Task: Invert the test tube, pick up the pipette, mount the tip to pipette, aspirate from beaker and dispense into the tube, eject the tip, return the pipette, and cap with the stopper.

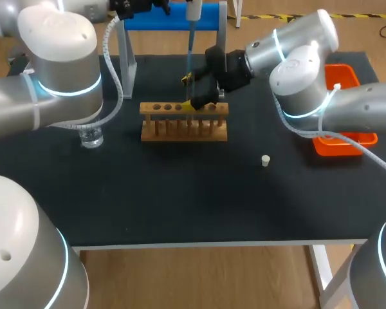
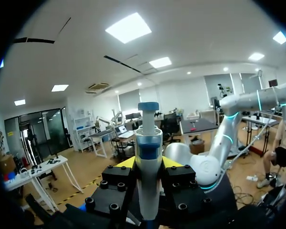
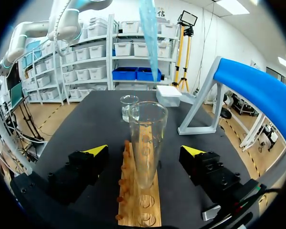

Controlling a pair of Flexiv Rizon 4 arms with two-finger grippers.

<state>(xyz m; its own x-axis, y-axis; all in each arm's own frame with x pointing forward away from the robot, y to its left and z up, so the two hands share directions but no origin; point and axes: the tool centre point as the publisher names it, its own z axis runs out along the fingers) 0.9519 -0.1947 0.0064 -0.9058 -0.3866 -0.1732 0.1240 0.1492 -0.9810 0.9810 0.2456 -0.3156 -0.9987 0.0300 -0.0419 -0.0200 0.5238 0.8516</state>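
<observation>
A clear test tube (image 3: 147,143) stands upright, mouth up, in the wooden rack (image 1: 183,120). My right gripper (image 3: 145,151) is open around the tube, with its yellow fingertips (image 3: 96,150) well clear on either side. In the head view this gripper (image 1: 201,98) sits over the rack's right half. My left gripper (image 2: 148,163) is shut on the white pipette (image 2: 148,152), which has a blue cap. It holds the pipette (image 1: 193,9) high behind the rack, and the blue tip (image 3: 148,33) hangs above the tube. The beaker (image 1: 90,136) with liquid stands left of the rack. The small white stopper (image 1: 266,161) lies on the mat to the right front.
A blue-topped stand (image 1: 174,16) rises behind the rack. An orange tray (image 1: 345,145) sits at the table's right edge under my right arm. A white box (image 3: 168,95) lies beyond the rack's far end, near the beaker (image 3: 129,107).
</observation>
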